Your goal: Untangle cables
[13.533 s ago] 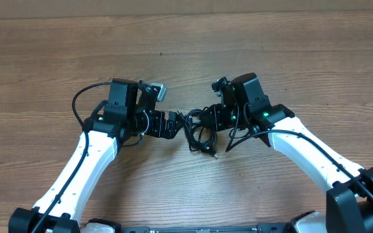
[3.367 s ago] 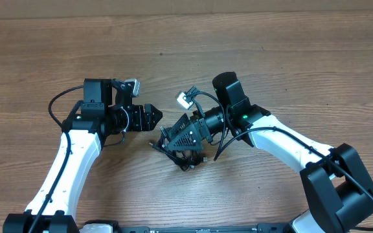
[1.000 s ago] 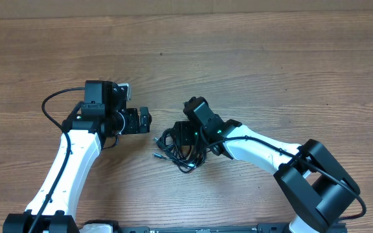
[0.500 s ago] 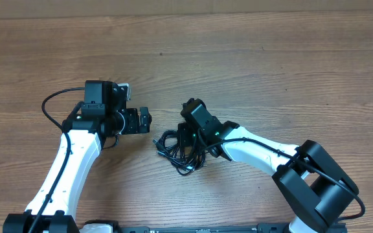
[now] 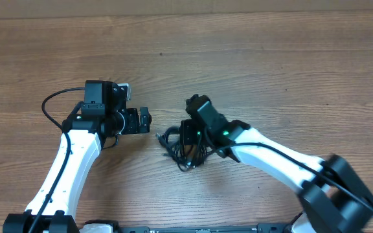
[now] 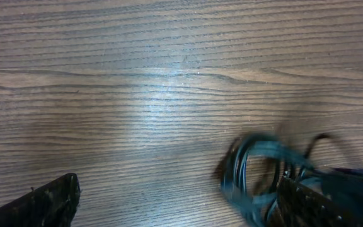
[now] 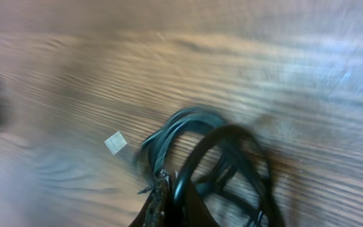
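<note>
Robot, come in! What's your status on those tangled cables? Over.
Left pincer open, empty. Right pincer shut on cables, one knotted bundle on table. Nothing in the way.

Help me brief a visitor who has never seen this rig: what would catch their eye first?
A black knot of cables lies in the middle of the wooden table, the right gripper shut on it. The left gripper stands open just beside the knot, not touching it.

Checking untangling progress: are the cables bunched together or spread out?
Bunched: the cables sit as one compact clump of overlapping loops on the table; no strand is laid out long.
</note>
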Controlling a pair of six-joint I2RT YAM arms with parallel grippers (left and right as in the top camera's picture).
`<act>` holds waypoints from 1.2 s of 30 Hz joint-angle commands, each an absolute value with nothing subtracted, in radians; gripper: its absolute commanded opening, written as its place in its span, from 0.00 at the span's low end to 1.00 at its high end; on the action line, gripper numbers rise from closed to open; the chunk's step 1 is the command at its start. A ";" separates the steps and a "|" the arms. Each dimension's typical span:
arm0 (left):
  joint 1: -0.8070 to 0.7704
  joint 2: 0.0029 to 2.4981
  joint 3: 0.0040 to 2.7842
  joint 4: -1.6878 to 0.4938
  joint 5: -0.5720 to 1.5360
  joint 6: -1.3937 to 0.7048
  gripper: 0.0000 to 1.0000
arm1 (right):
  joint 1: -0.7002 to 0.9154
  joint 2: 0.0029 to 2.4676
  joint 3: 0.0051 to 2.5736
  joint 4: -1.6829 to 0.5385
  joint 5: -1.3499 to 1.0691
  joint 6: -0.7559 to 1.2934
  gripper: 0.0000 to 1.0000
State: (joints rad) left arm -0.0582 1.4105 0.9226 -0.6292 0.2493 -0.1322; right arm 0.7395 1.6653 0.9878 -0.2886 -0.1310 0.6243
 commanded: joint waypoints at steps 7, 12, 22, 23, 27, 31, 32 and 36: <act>-0.053 1.420 0.925 -0.628 0.244 -0.135 1.00 | 0.734 1.398 1.004 -0.347 -0.145 0.598 0.04; -0.053 1.420 0.925 -0.628 0.244 -0.136 1.00 | 0.734 1.296 1.004 -0.351 -0.204 0.535 0.04; -0.053 1.420 0.925 -0.628 0.244 -0.135 0.99 | 0.734 1.264 1.003 -0.535 -0.228 0.281 0.04; -0.053 1.420 0.925 -0.628 0.244 -0.136 1.00 | 0.734 1.264 1.003 -0.560 -0.187 0.283 0.04; -0.053 1.420 0.925 -0.628 0.244 -0.135 1.00 | 0.734 1.264 1.003 -0.647 -0.037 0.284 0.04; -0.053 1.420 0.925 -0.628 0.244 -0.135 1.00 | 0.735 1.264 1.003 -0.682 -0.013 0.291 0.04; -0.053 1.420 0.925 -0.628 0.244 -0.136 1.00 | 0.737 1.264 1.003 -0.686 -0.013 0.290 0.04; -0.053 1.420 0.925 -0.628 0.244 -0.135 1.00 | 0.768 1.264 1.003 -0.706 -0.045 0.251 0.04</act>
State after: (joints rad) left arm -0.0582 1.4105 0.9226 -0.6292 0.2493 -0.1322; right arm 0.7425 1.2762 0.9874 -0.7052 -0.0437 0.2943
